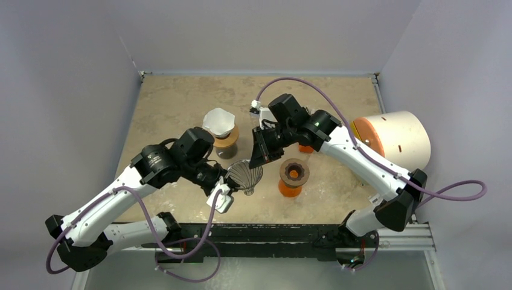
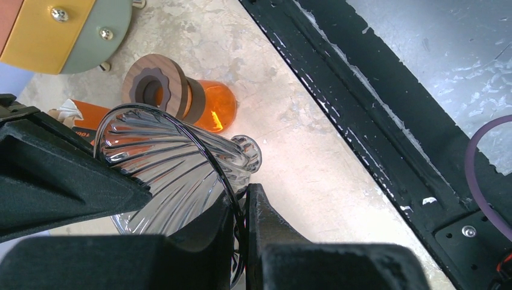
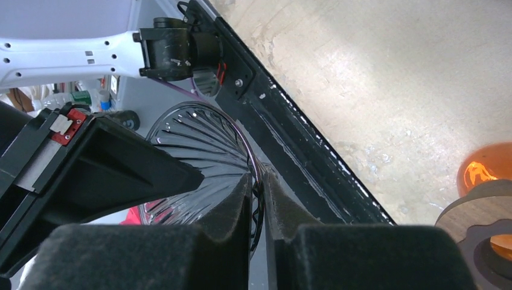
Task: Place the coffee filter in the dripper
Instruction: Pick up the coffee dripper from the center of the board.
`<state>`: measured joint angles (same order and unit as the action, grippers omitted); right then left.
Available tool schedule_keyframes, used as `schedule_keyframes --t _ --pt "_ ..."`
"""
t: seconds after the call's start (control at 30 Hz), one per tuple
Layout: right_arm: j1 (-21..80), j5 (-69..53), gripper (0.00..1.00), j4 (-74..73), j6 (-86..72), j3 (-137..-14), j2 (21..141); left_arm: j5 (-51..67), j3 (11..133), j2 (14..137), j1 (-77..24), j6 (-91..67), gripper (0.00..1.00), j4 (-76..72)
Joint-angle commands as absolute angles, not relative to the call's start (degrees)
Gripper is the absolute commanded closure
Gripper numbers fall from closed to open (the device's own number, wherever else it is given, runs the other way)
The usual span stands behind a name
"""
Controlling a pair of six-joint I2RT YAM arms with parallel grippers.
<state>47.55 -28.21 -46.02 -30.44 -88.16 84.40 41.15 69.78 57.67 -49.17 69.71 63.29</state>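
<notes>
Near the middle of the top view there is one glass dripper (image 1: pixel 244 175). It is tilted, not standing straight. Two robot arms reach in to it, one from each side.

The left gripper (image 1: pixel 228 179) comes from the lower left. In the left wrist view its two fingers are almost closed, and the thin rim of the dripper (image 2: pixel 169 157) is pinched between them. One finger is inside the cone and one is outside.

The right gripper (image 1: pixel 256 162) comes from the upper right. In the right wrist view its two fingers are also nearly together on the rim of the dripper (image 3: pixel 199 139), one finger on each side of the glass. So both grippers have hold of the same dripper.

There is one coffee filter (image 1: pixel 218 121). It is white paper, and it sits above and a little left of the dripper, well apart from both grippers. It rests on top of a dark jug (image 1: pixel 226 144) with a brown collar.

There is a second jug, the orange jug (image 1: pixel 293 176), just right of the dripper. It has a wooden collar with a dark hole.

One more orange thing (image 1: pixel 306 148) peeks out behind the right arm, but I cannot tell what it is.

One big cream drum (image 1: pixel 395 139) lies at the right edge of the tan table (image 1: pixel 175 103).
</notes>
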Motion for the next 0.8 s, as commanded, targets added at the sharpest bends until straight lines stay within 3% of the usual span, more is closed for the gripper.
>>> schedule_keyframes --t 0.0,0.07,0.27,0.4,0.5,0.53,0.57,0.67,0.77 --pt "47.6 -32.3 0.93 -47.9 -28.7 -91.0 84.6 43.0 73.1 58.2 -49.3 72.3 1.0 62.7" --pt "47.6 -33.0 1.0 -48.5 -28.4 -91.1 85.1 43.0 73.3 58.5 -49.3 72.3 1.0 62.8" --pt "47.6 -32.5 1.0 -48.3 -28.2 -90.8 84.3 42.6 72.7 58.5 -49.4 69.6 1.0 61.4" --pt "47.6 -31.2 1.0 -48.3 -27.9 -90.5 83.1 40.5 71.8 57.9 -49.3 65.9 0.81 58.6" --pt "47.6 -30.1 1.0 -48.2 -27.6 -89.8 82.1 41.2 71.6 57.4 -49.3 65.3 0.72 58.1" --pt "47.6 -29.7 1.0 -48.0 -27.6 -89.6 81.8 41.7 71.6 57.4 -49.3 65.1 0.64 58.1" --pt "47.6 -29.3 1.0 -48.0 -27.4 -89.4 81.4 42.0 71.5 57.3 -49.3 64.9 0.5 57.9" --pt "47.6 -27.1 1.0 -48.0 -26.9 -88.7 80.2 42.6 71.4 57.4 -49.3 64.0 0.25 57.2" --pt "47.6 -23.9 1.0 -48.2 -26.4 -87.5 78.7 44.0 71.5 57.6 -49.3 62.6 0.13 56.5"
